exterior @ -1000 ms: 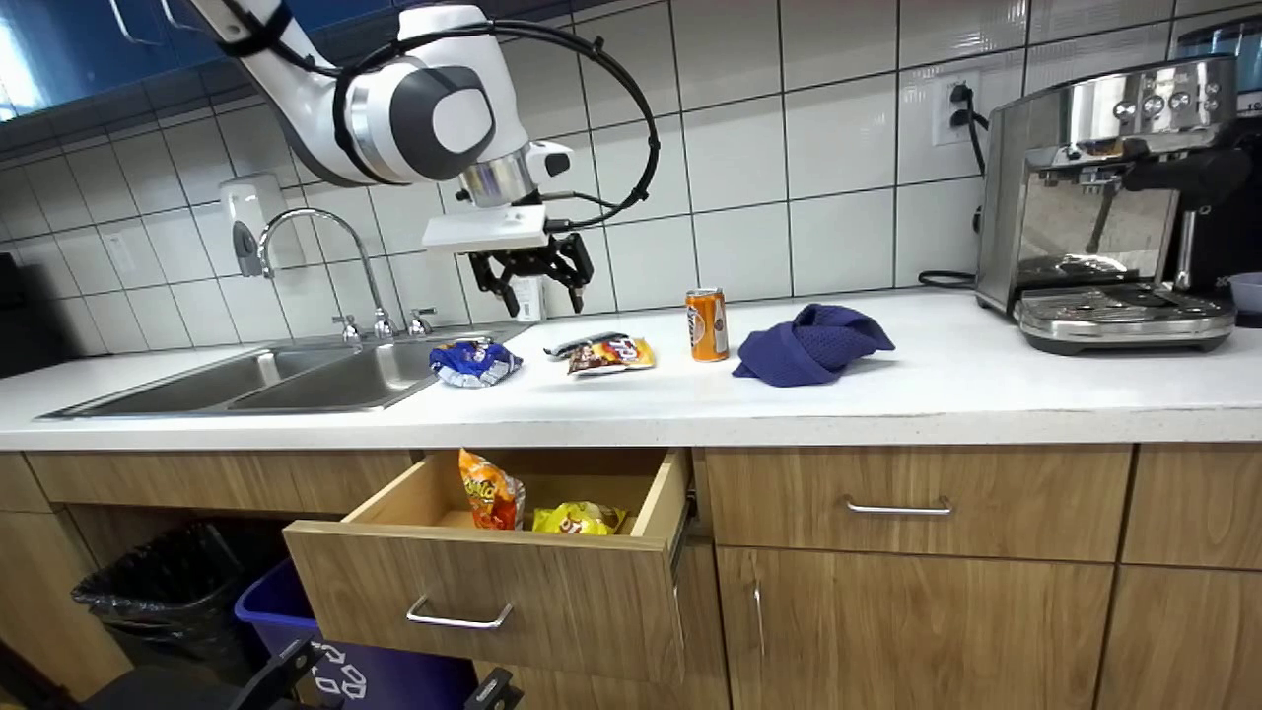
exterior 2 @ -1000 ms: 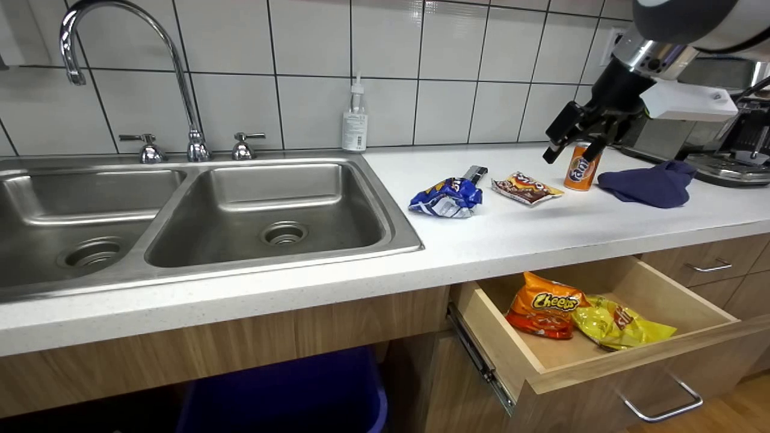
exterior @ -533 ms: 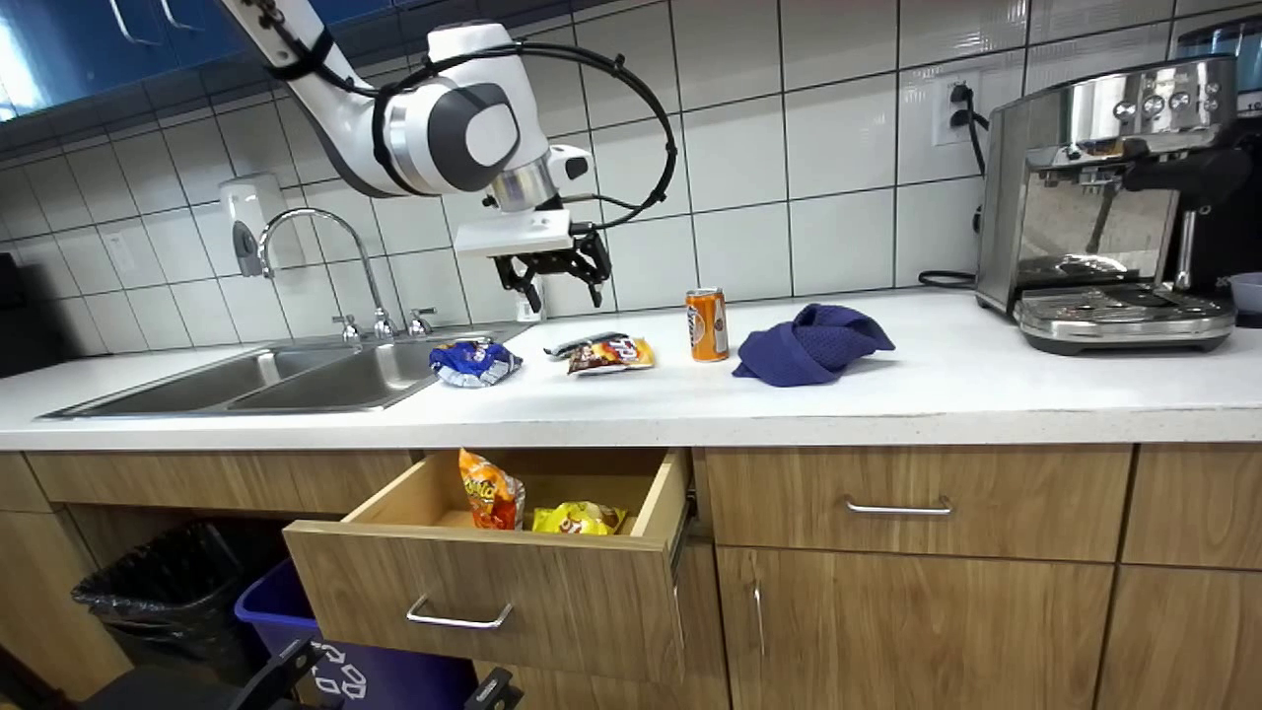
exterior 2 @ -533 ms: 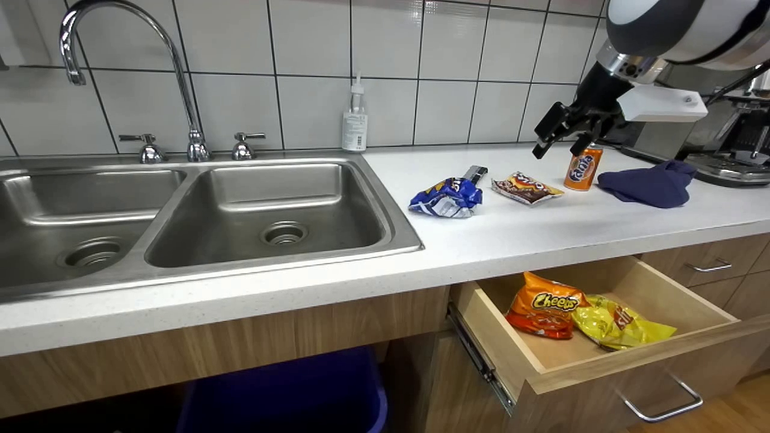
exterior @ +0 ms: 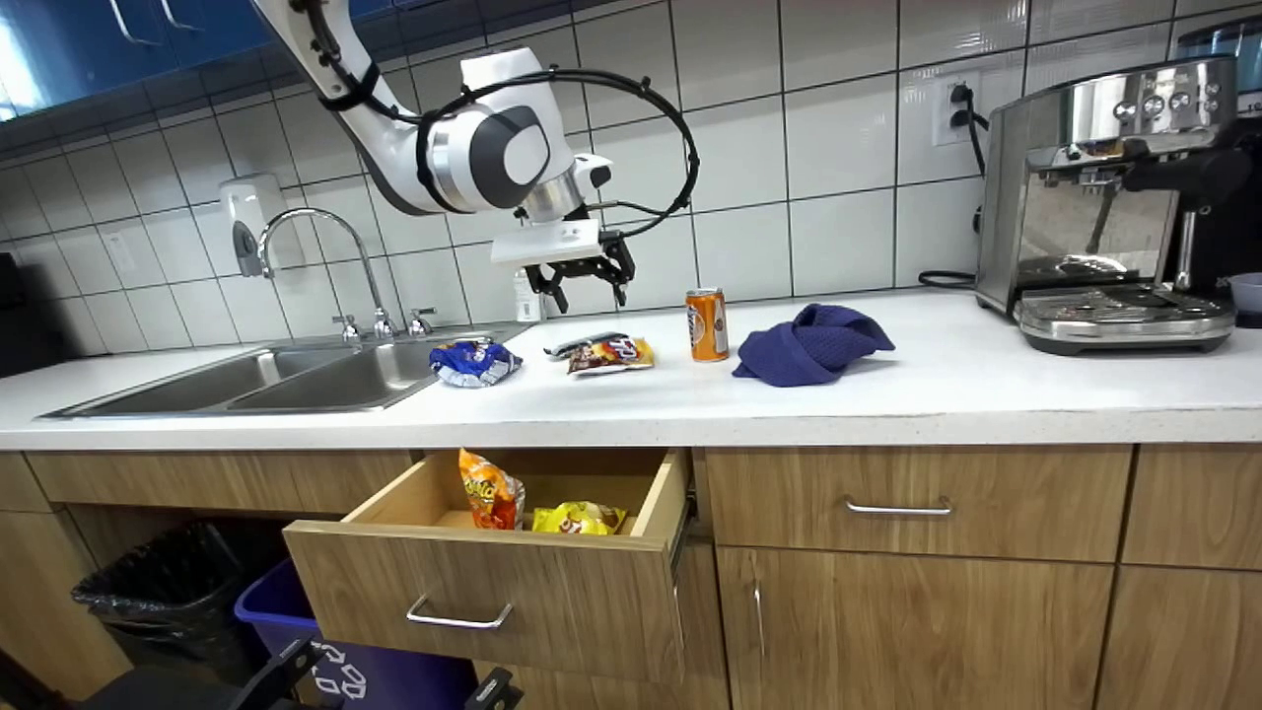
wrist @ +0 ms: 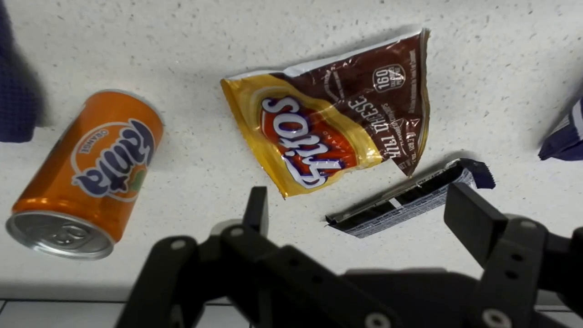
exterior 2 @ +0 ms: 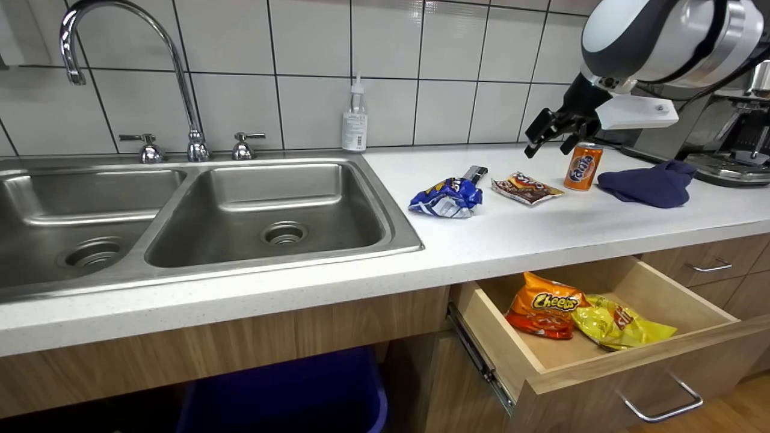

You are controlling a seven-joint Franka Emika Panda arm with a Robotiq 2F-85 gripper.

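Since the earlier frame my arm [exterior: 508, 158] has shifted right in an exterior view, while nothing on the table [exterior: 641, 399] has stirred. My jaws hang wide apart above it, holding nothing.

Nearest below lie the Fritos bag [wrist: 328, 114] and, on its far side, a dark flat packet [wrist: 410, 200], so close together that I cannot tell whether they touch. That closeness worries me: if I come down off line, a tip could pin or drag the packet. The bag's film looks slick, so a shallow pinch could slip and a hard one could crush it. Drifting right could tip the upright Fanta can [wrist: 91, 173], with a blue cloth [exterior: 810, 345] just right of it; drifting left could brush the crumpled blue bag [exterior: 476, 363].

For moving, I have a strip of table on the near side, ending at an edge above the pulled-out drawer [exterior: 483, 587], where anything nudged over could drop. At left the sink [exterior 2: 402, 239] makes another edge; on the far side the tiled wall [exterior: 838, 247] limits me.
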